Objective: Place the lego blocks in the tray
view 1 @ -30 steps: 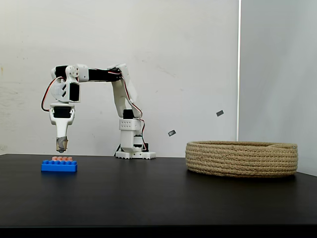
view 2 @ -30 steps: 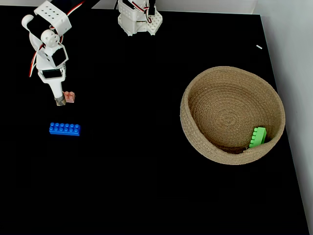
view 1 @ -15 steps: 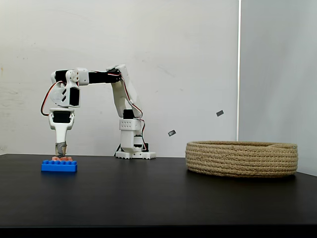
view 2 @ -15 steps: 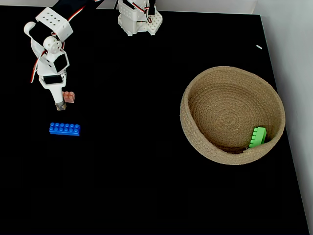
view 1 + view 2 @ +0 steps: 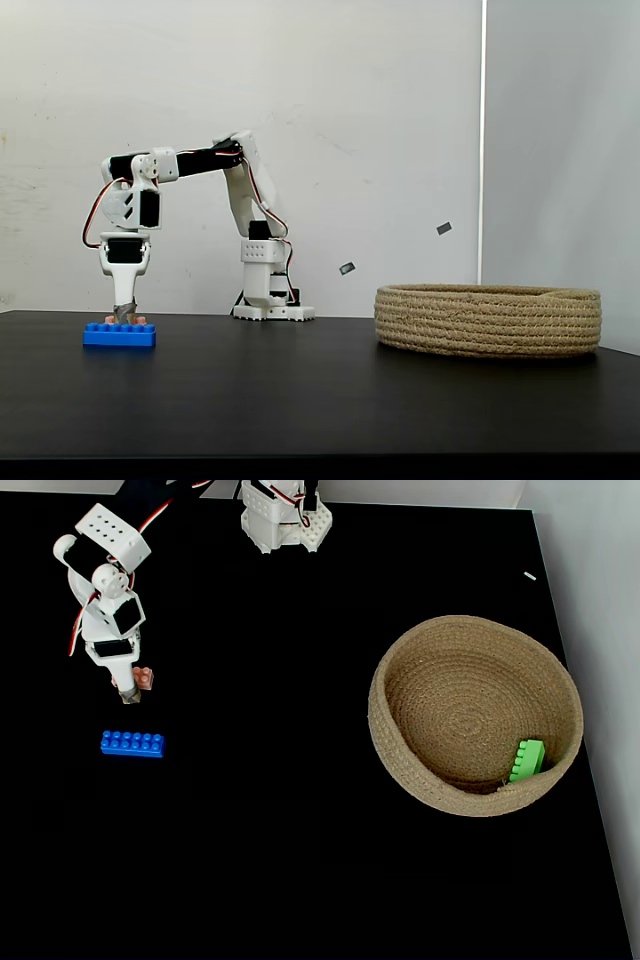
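Here the black bench (image 5: pixel 300 860) carries the tray (image 5: pixel 400 765) at the right, with the green lego block (image 5: pixel 526 759) inside near its right wall. At the far left the arm's jaws (image 5: pixel 127 694) point down beside the orange-pink lego block (image 5: pixel 146 679), touching it; whether they clamp it I cannot tell. The blue lego block (image 5: pixel 132 743) lies just nearer.

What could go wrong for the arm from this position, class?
The gripper is low, right beside the small orange-pink brick, and could nudge it aside instead of grasping it. The blue brick lies close by and might be bumped. The basket is far across the table, a long carry.
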`<state>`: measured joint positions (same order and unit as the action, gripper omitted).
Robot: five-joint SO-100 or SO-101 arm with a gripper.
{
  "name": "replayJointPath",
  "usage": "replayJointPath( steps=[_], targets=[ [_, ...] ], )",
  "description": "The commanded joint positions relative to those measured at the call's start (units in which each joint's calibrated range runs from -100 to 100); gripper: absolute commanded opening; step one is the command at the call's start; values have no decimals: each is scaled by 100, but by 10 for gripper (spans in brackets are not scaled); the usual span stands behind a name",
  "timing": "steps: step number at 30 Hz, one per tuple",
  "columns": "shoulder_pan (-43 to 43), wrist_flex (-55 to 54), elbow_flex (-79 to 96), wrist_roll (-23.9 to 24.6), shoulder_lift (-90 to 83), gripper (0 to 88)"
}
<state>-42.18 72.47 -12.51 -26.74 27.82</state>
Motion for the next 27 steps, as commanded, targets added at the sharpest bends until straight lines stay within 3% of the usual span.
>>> replayJointPath(
  steps=[1,7,18,22,27],
  targets=[
    [-36,-96,15,59,-142,206],
    [14,-246,142,103,-142,4],
    [368,629,-478,-73,-1251,0],
    [1168,837,-578,-230,-2172,0],
    [2792,962,-687,-288,-3109,0]
  ],
)
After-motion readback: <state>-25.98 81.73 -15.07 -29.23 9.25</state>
